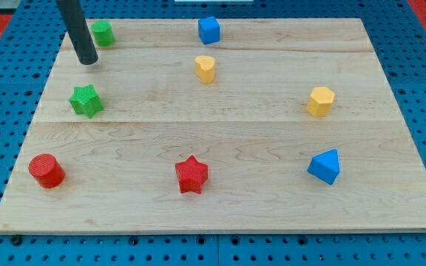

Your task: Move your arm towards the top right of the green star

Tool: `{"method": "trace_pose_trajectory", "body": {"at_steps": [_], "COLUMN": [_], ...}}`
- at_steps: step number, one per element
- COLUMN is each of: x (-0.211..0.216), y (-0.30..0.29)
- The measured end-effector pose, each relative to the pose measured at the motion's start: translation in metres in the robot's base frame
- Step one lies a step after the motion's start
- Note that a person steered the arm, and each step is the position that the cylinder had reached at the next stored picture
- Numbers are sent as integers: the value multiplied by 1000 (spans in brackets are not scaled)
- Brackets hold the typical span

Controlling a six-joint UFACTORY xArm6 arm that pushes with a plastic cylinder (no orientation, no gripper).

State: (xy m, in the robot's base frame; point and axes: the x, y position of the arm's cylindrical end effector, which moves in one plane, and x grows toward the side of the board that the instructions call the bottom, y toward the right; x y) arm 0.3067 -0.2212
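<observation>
Approach step was on: my tip sat near the board's top-left corner, just above the green star, apart from it and touching nothing. No jaws here, just a bare rod, so it held nothing. Star lay at the view's left, mid-height; the green block was up beside the rod. Next move, I'd judge: a short slide to the view's right w/o nudging the star.
</observation>
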Motion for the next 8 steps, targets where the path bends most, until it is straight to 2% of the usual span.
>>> {"method": "trace_pose_trajectory", "body": {"at_steps": [2, 4, 8], "x": [1, 1, 12], "y": [5, -23, 20]}}
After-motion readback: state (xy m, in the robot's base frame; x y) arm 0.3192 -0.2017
